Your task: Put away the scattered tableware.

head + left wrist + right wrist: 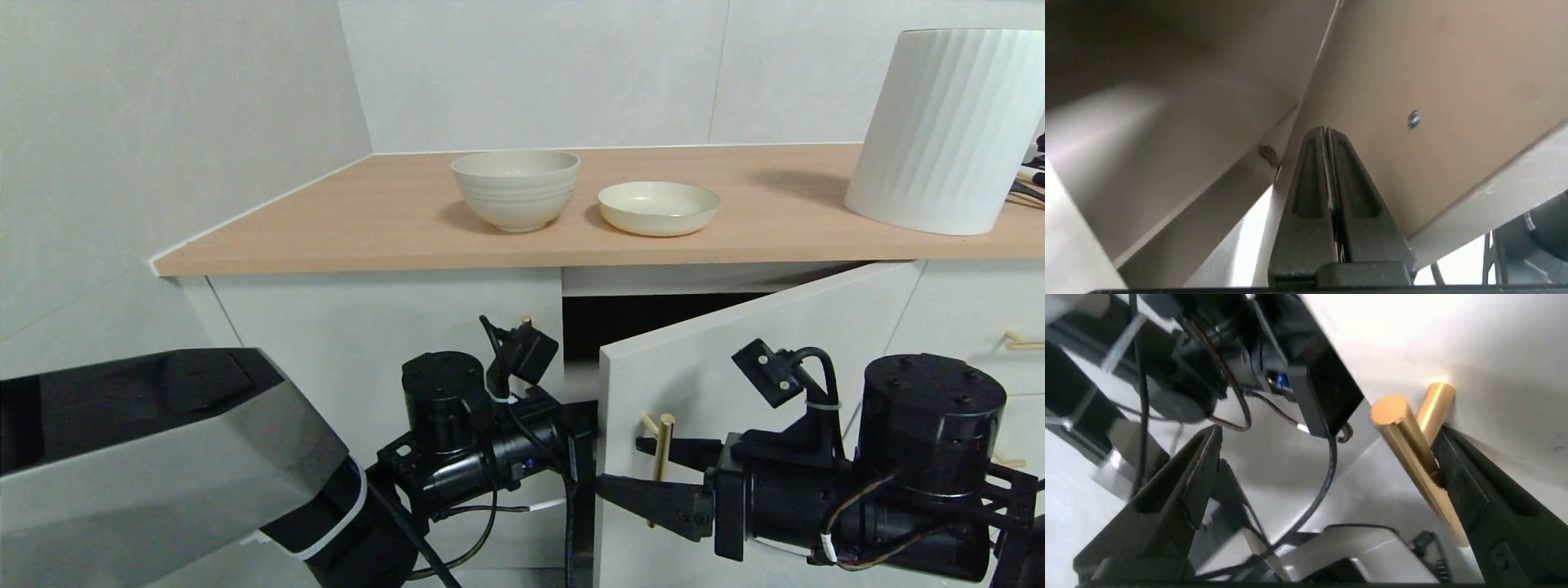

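Note:
A cream ribbed bowl (516, 188) and a shallow cream dish (658, 207) stand side by side on the wooden counter (343, 233). Below them a white cabinet door (735, 343) hangs partly open. My right gripper (633, 467) (1329, 437) is open at the door's front, and the gold bar handle (663, 457) (1413, 449) lies between its fingers, close to one finger (1486, 498). My left gripper (584, 429) (1325, 135) is shut with nothing in it. Its tip rests at the door's free edge on the inner side (1437, 90).
A tall white ribbed container (947, 131) stands on the counter at the right, with dark utensils (1030, 175) behind it. Another gold handle (1020, 341) shows on the neighbouring cabinet front. The cabinet opening (645, 314) is dark. Walls close off the left and back.

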{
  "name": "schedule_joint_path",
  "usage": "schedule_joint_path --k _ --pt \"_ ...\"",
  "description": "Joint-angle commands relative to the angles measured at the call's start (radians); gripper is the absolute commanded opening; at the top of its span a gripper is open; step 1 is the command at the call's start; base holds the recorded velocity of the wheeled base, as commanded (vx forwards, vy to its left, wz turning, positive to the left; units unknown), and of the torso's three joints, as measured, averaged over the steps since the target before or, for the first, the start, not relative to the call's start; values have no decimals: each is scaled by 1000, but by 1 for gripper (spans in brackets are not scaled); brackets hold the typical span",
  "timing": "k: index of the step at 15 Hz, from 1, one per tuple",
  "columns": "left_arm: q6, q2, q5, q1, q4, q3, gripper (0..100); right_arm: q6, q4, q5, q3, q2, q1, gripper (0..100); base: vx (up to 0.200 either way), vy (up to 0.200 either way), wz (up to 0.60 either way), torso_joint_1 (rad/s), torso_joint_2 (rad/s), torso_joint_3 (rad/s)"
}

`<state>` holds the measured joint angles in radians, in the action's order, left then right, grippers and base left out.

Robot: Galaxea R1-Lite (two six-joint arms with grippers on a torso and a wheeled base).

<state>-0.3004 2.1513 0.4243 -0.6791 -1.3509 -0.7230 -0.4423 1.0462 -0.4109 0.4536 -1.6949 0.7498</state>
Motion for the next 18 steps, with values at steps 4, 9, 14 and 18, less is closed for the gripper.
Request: schedule_joint_path --k 4,9,14,18 --pt "1 12 1 -11 -7 -1 0 136 -11 52 -56 -8 -36 100 0 0 0 0 0 0" --pt "1 19 1 -13 -8 0 0 145 -20 53 -69 24 -90 100 0 0 0 0 0 0" --pt "3 10 -2 -22 -74 11 0 174 -241 291 -99 219 -109 100 0 0 0 0 0 0" --pt "3 12 -2 -26 -70 11 0 169 -500 380 -121 466 -56 100 0 0 0 0 0 0"
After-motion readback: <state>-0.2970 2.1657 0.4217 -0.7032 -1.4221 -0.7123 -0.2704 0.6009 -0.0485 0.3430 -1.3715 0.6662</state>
